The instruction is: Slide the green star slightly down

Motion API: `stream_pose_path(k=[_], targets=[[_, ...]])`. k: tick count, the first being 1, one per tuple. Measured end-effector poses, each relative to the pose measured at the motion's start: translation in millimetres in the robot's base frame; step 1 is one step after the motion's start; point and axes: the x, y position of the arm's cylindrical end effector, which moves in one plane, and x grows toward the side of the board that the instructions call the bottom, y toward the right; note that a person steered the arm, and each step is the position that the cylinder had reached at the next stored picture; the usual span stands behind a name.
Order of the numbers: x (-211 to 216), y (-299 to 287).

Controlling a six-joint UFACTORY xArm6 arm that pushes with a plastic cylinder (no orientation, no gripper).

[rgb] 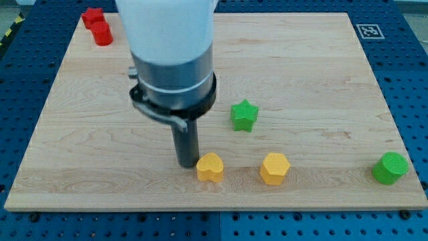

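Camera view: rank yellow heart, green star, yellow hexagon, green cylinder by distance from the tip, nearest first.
From my tip:
1. Yellow heart, right beside it, to the view's right.
2. Green star, up and right.
3. Yellow hexagon, farther right.
4. Green cylinder, near the right edge.

my tip (186, 163) touching yellow heart (210, 167) on its left, green star (244, 115) up-right with open desk (321, 80) all round it, yellow hexagon (275, 168) below-right of star, lane straight below star open between both yellows
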Motion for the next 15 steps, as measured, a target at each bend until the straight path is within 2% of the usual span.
stream_pose_path(k=[1,3,4,5,6,9,10,11,12,14,15], targets=[[-25.9,31.1],[-26.3,157.8],[-43.4,205.9],[-67.8,200.4],[-81.4,160.3],[-82.2,8.9],[-117.6,35.8],[-109.0,117.8],[-76.0,117.7],[-48.6,13.9],[-28.9,-15.1]])
